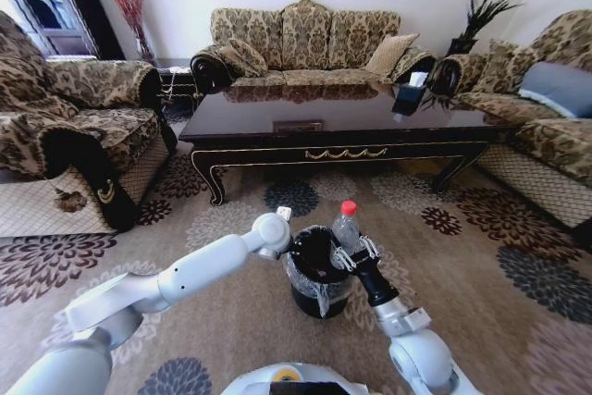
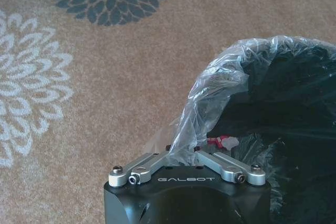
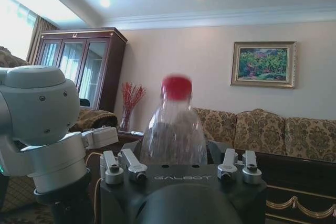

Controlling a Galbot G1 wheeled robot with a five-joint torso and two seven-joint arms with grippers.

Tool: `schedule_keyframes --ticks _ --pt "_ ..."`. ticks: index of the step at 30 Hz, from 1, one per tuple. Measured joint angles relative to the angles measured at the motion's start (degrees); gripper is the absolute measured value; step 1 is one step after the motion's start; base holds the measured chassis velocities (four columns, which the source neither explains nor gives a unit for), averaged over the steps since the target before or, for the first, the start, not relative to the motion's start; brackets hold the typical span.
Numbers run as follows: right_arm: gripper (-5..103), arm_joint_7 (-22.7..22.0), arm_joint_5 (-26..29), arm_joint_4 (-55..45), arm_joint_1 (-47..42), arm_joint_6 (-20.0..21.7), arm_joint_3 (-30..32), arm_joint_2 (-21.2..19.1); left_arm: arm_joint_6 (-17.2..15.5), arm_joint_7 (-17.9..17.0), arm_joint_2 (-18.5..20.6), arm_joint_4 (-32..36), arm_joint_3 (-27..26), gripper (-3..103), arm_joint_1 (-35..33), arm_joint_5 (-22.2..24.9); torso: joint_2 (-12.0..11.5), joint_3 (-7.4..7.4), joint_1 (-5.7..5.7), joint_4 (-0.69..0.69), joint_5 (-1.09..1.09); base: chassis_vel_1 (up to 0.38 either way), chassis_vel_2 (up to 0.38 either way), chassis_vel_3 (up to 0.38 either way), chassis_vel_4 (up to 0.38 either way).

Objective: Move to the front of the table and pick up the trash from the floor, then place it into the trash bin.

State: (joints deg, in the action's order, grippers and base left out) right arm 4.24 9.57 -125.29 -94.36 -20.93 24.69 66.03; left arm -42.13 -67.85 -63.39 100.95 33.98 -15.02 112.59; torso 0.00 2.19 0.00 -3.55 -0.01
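Observation:
The trash, a clear plastic bottle [image 1: 345,227] with a red cap, stands upright in my right gripper [image 1: 356,254], which is opening around its lower body just above the right side of the trash bin [image 1: 314,301]. In the right wrist view the bottle [image 3: 174,135] rises between the fingers of the right gripper [image 3: 176,160]. The bin is black with a clear bag folded over its rim [image 2: 236,61]. My left gripper [image 1: 288,242] sits at the bin's left rim, and in the left wrist view this gripper [image 2: 182,150] is shut on the bag's edge. The table [image 1: 342,122] stands beyond, on the floor [image 1: 231,321].
Patterned sofas flank the table: one on the left [image 1: 65,127], one behind [image 1: 305,43], one on the right [image 1: 546,108]. A dark tissue box [image 1: 409,94] sits on the tabletop. Open carpet lies between the bin and the table's front.

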Motion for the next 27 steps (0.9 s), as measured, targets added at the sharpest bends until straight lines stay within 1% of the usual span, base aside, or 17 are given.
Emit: schedule_keyframes --ticks 3,4,5,6,9,10,14,16,23,27 --pt "71 0.20 -0.35 -0.05 -0.46 -0.01 -0.06 0.43 0.00 0.00 0.08 0.08 -0.04 0 -0.15 -0.04 0.00 0.00 0.00 0.00 0.00 0.000 0.000 0.000 0.000" --pt "82 0.28 -0.56 -0.06 -0.65 -0.01 -0.08 0.64 0.00 0.00 0.15 0.13 -0.04 0 -0.28 -0.07 0.00 0.00 0.00 0.00 0.00 0.000 0.000 0.000 0.000" --pt "82 0.35 -0.67 -0.09 -0.75 -0.01 -0.08 0.84 0.00 0.01 0.23 0.17 -0.09 0 -0.47 -0.20 0.00 0.00 0.00 0.00 0.00 0.000 0.000 0.000 0.000" --pt "91 0.36 -0.68 -0.16 -0.76 -0.01 -0.06 0.96 0.00 -0.02 0.39 0.24 -0.21 0 -0.75 -0.40 0.00 0.00 0.00 0.00 0.00 0.000 0.000 0.000 0.000" --pt "91 0.36 -0.62 -0.26 -0.76 0.01 0.00 1.00 0.00 -0.02 0.67 0.45 -0.39 0 -1.07 -0.45 0.00 0.00 0.00 0.00 0.00 0.000 0.000 0.000 0.000" --pt "99 0.35 -0.54 -0.29 -0.78 0.03 0.06 0.93 0.00 -0.02 0.93 0.64 -0.52 0 -1.26 -0.51 0.00 0.00 0.00 0.00 0.00 0.000 0.000 0.000 0.000" --pt "100 0.24 -0.30 -0.37 -0.82 0.19 0.13 0.68 0.00 -0.01 1.54 1.06 -1.03 0 -1.61 -0.55 0.00 0.00 0.00 0.00 0.00 0.000 0.000 0.000 0.000" --pt "100 0.17 -0.24 -0.37 -0.80 0.35 0.14 0.87 0.00 -0.02 1.90 1.08 -2.08 0 -1.79 -0.56 0.00 0.00 0.00 0.00 0.00 0.000 0.000 0.000 0.000" --pt "100 -0.17 0.18 -0.37 -0.88 0.52 0.27 1.60 0.00 0.11 2.77 0.85 -2.91 0 -2.18 -0.56 0.00 0.00 0.00 0.00 0.00 0.000 0.000 0.000 0.000" --pt "100 -1.52 1.64 -0.25 0.00 1.12 0.92 1.31 0.00 0.40 3.81 0.71 -3.96 0 -3.61 -1.87 0.00 0.00 0.00 -0.01 0.00 0.000 0.000 0.000 0.000"
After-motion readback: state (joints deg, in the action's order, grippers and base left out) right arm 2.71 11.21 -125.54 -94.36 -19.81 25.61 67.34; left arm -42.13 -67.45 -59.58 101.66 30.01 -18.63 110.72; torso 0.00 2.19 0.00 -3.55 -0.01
